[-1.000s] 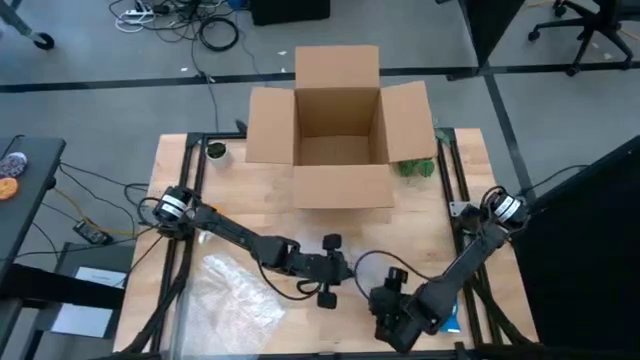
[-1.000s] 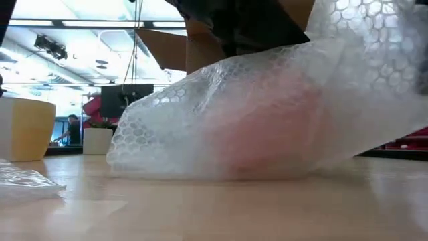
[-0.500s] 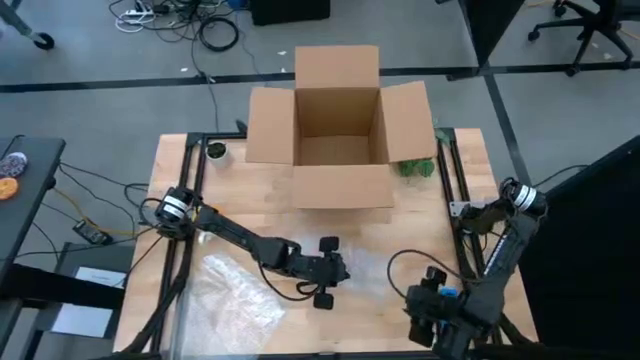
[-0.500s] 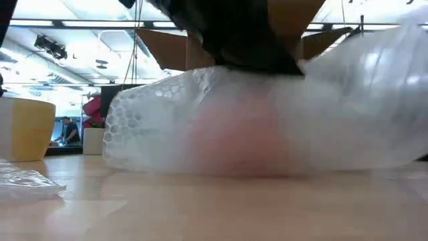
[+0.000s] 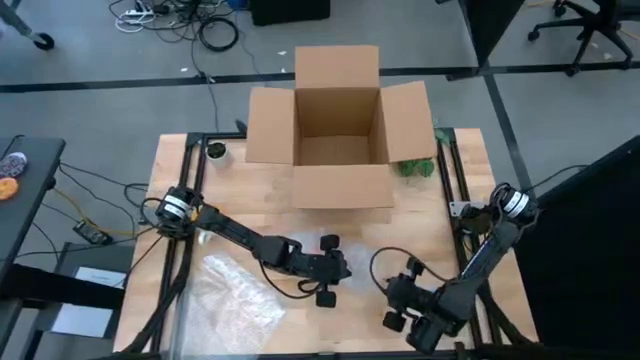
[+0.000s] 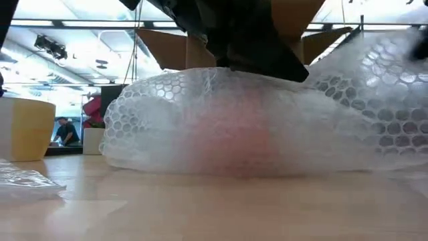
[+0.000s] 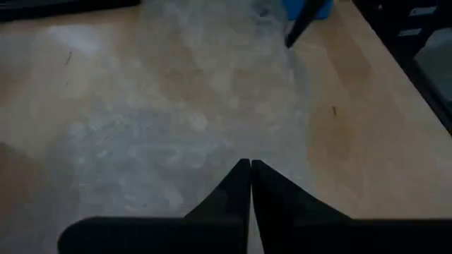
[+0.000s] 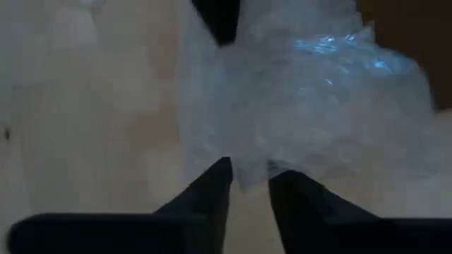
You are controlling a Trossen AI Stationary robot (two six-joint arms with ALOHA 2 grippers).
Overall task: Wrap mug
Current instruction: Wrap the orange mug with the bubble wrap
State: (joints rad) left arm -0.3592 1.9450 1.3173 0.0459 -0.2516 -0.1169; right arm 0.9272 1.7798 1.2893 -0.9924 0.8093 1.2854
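A sheet of bubble wrap lies heaped near the table's front middle. In the low view the mug shows only as an orange-pink glow under the wrap; from above it is hidden. My left gripper is shut on top of the heap, its fingertips together over the wrap. My right gripper stands at the heap's right near side, closed on the wrap's edge. My left gripper has its shut fingertips on the top of the wrap heap, slanting down from the table's left side. The wrap under them rests on the table. My right gripper pinches a pointed bit of the wrap's edge between its two fingers. It comes from the table's right near side, low over the board. One layer or several, I cannot tell.
An open cardboard box stands at the far middle. A second sheet of bubble wrap lies at the near left. A green thing sits right of the box. A blue object lies by the right arm. A yellow cup shows in the low view.
My right gripper swung toward the table's right near corner, then came back toward the heap. The wrap's right flap, which stood high a second ago, has sunk, and the heap is now lower and flatter over the mug.
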